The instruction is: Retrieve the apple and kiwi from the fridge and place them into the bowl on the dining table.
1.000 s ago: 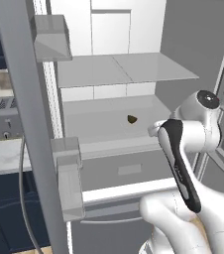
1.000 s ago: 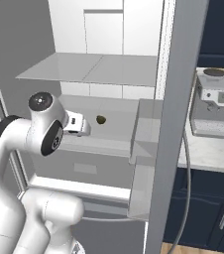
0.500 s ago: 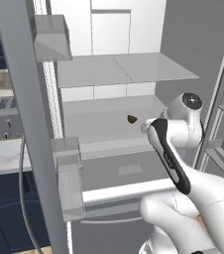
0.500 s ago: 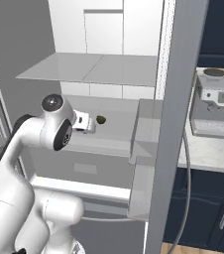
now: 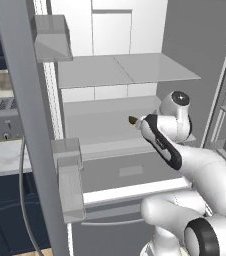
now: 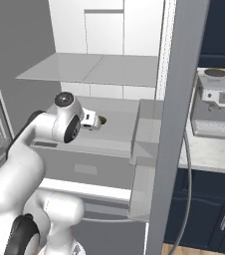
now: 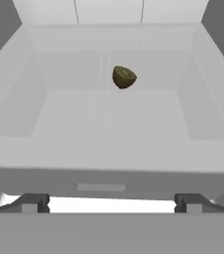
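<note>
Kiwi (image 7: 124,77), small brown-green oval, on pale fridge (image 7: 109,124) shelf

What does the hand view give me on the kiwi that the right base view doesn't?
Hand view: the whole kiwi lies alone toward the back of the grey fridge shelf, ahead of and between the spread fingers, untouched.

Right base view: the arm's reach into the fridge, the open door's bins, and a coffee machine on the counter at the right. Here the kiwi is mostly hidden behind the hand.

Both: the kiwi on that same shelf, not yet gripped.
</note>
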### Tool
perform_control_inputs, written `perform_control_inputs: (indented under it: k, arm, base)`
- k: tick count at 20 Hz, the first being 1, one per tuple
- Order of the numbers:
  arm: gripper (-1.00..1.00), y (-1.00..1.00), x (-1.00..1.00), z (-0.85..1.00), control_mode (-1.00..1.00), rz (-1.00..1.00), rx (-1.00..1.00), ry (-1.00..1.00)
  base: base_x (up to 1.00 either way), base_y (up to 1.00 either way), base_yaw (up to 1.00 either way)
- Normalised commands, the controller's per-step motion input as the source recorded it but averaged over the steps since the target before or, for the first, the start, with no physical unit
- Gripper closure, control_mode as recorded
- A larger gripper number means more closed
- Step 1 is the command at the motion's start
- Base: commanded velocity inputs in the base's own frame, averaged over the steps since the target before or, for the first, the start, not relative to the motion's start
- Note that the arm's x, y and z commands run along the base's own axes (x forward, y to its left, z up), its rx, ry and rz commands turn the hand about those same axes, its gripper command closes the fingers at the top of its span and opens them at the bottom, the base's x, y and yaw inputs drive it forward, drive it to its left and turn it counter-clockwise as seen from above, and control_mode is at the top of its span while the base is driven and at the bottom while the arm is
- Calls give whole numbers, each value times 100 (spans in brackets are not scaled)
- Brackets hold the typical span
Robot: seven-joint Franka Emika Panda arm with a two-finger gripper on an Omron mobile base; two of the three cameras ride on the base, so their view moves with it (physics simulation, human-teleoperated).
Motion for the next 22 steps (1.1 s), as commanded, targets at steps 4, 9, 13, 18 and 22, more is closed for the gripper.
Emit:
perform_control_inputs:
  k: [4, 9, 13, 18, 22]
  arm:
    - [-100, 1, 57, -18, -100, 0, 0, 5]
    - [-100, 0, 42, -19, -100, 0, 0, 1]
    - [-100, 0, 29, -28, -100, 0, 0, 0]
    - [-100, 0, 24, -26, -100, 0, 0, 0]
    - [-100, 0, 21, -14, -100, 0, 0, 0]
  base:
    - [0, 0, 0]
    - [0, 0, 0]
    - [0, 0, 0]
    - [0, 0, 0]
    - [0, 0, 0]
